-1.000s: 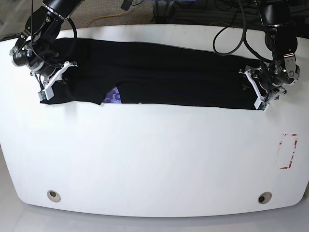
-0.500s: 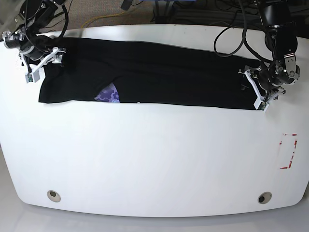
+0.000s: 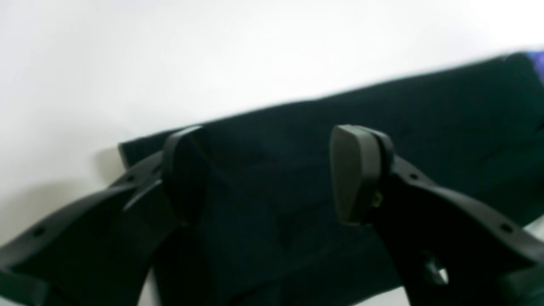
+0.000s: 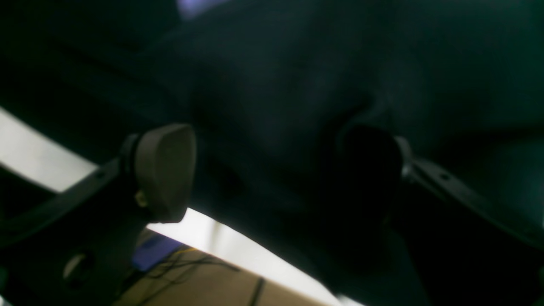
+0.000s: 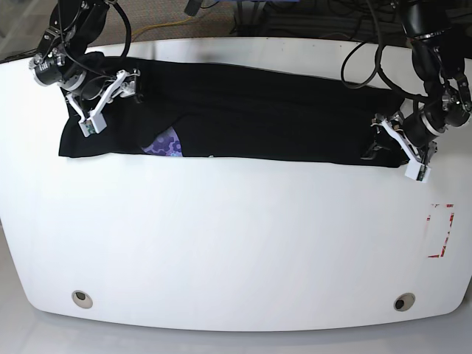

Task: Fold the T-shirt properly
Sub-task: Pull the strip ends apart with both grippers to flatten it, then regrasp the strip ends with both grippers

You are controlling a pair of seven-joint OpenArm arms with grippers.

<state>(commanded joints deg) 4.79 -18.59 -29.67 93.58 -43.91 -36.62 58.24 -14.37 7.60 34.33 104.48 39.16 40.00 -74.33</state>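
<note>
The T-shirt [image 5: 243,118] lies as a long, low black band along the far edge of the table [image 5: 236,243], stretching almost from the far left corner to the far right corner. Its fabric is soft, thin and matte, folded flat with a straight near hem, and a small purple patterned patch [image 5: 166,144] peeks out at that hem left of the middle. My left gripper [image 5: 402,147] sits at the shirt's right end; in the left wrist view its dark, rounded pads [image 3: 355,170] stand wide apart over the cloth, grasping nothing. My right gripper [image 5: 103,99] hangs over the shirt's left end, and in the right wrist view its fingers [image 4: 163,170] are likewise spread with black fabric filling the space behind them; I cannot tell whether they touch it. The tabletop is smooth, glossy white with rounded corners, two round grommets [image 5: 82,298] near the near edge and a red-and-white marker [image 5: 440,230] by the right edge. Beyond the far edge, cables [image 5: 169,26] trail over a brownish floor.
</note>
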